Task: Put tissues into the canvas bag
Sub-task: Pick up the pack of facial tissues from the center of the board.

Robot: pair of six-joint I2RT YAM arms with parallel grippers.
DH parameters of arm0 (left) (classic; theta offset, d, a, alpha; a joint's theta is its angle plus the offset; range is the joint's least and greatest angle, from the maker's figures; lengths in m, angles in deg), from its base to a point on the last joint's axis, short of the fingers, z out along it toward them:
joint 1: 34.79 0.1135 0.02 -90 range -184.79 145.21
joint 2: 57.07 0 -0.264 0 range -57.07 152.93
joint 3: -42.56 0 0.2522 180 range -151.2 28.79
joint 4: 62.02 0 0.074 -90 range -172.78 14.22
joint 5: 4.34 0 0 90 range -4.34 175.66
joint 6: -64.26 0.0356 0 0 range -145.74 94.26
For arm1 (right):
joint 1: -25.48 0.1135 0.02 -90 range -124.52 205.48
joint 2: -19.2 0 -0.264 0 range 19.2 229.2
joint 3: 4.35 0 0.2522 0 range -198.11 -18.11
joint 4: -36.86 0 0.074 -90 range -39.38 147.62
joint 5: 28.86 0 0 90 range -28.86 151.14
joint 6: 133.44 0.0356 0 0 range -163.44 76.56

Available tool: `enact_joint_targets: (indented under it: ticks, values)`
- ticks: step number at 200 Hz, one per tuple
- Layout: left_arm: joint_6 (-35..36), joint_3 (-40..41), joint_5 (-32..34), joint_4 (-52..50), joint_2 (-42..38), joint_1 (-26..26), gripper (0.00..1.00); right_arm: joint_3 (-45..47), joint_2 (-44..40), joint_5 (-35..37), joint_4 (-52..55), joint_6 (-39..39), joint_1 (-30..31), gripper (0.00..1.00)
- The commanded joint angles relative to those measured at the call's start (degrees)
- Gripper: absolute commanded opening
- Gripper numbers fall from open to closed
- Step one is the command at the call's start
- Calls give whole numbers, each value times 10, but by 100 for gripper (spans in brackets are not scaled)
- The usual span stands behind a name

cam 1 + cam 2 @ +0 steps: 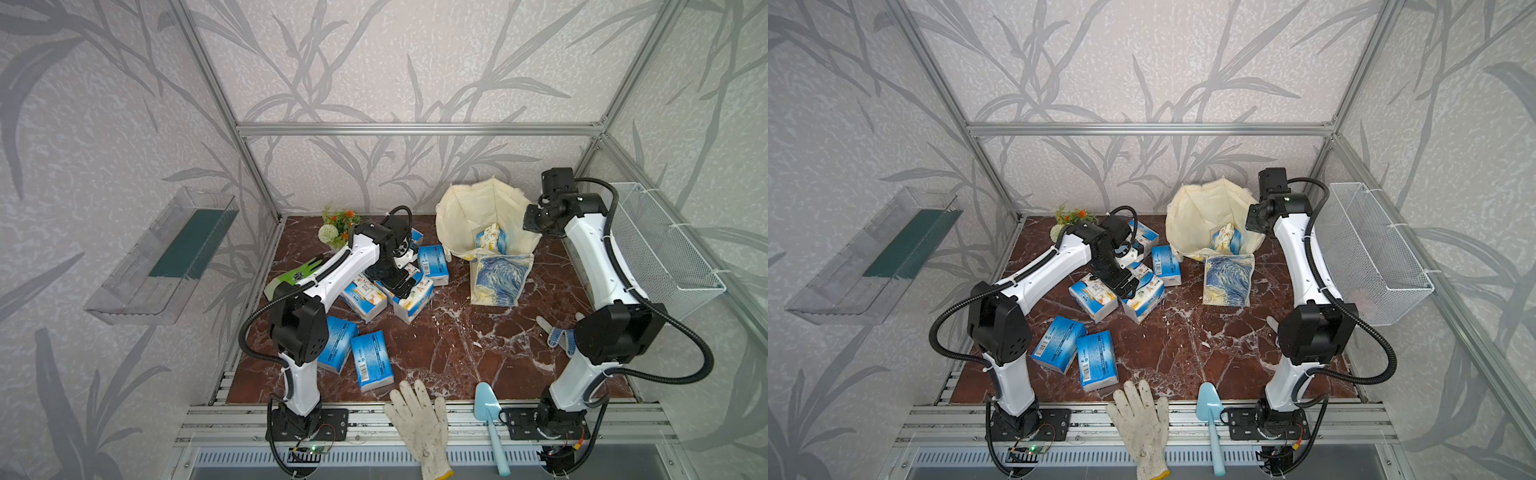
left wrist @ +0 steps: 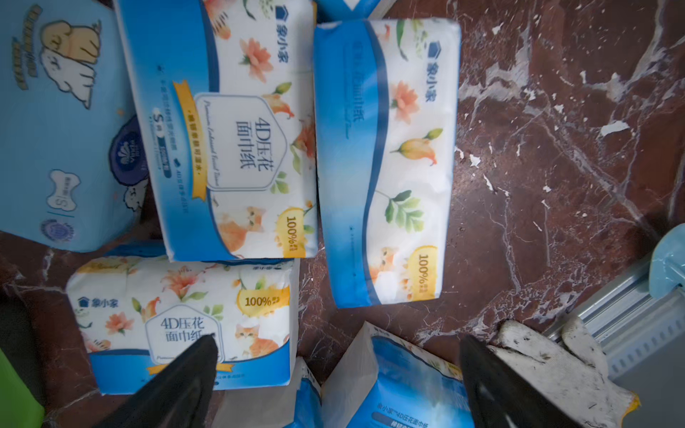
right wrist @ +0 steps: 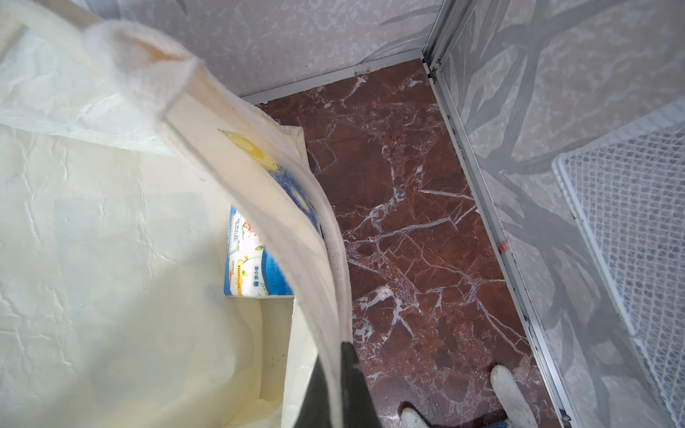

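On marble tabletop (image 1: 457,345), leafy wallpaper (image 1: 374,62), left pincer (image 2: 337,338) spread over tissues (image 2: 385,163), right pincer (image 3: 335,355) pinching canvas bag (image 3: 111,259)

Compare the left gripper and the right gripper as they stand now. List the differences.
1. The left gripper is open; the right gripper is shut.
2. The left gripper holds nothing and hangs over the tissue packs lying on the table; the right gripper pinches the edge of the canvas bag, holding its mouth open.
Shared: both have dark fingers.
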Motion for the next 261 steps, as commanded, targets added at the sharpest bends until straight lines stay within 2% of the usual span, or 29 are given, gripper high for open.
enact_joint_targets:
  ticks: [1, 38, 74, 100, 176, 194, 225, 261]
  values:
    - [24, 20, -9, 62, -41, -4, 99, 6, -12, -10, 11, -4, -5, 0]
    - [34, 38, -7, 95, -41, -15, 99, 9, -11, -14, 13, -6, -5, 0]
    - [30, 50, 26, 125, -19, -41, 99, 19, -14, -28, 7, -3, -6, 0]
    - [20, 77, 75, 164, -11, -56, 99, 19, -16, -35, 6, -2, -6, 0]
    - [13, 111, 62, 184, -4, -66, 99, 6, -15, -40, 14, -15, -7, 0]
    - [2, 110, 48, 177, 5, -68, 93, 12, -16, -42, 13, -15, -7, 0]
    - [-3, 117, 50, 179, 9, -77, 75, 23, -19, -44, 5, -14, -7, 0]
    - [-2, 105, 39, 162, 20, -83, 74, 21, -18, -47, 4, -16, -9, 0]
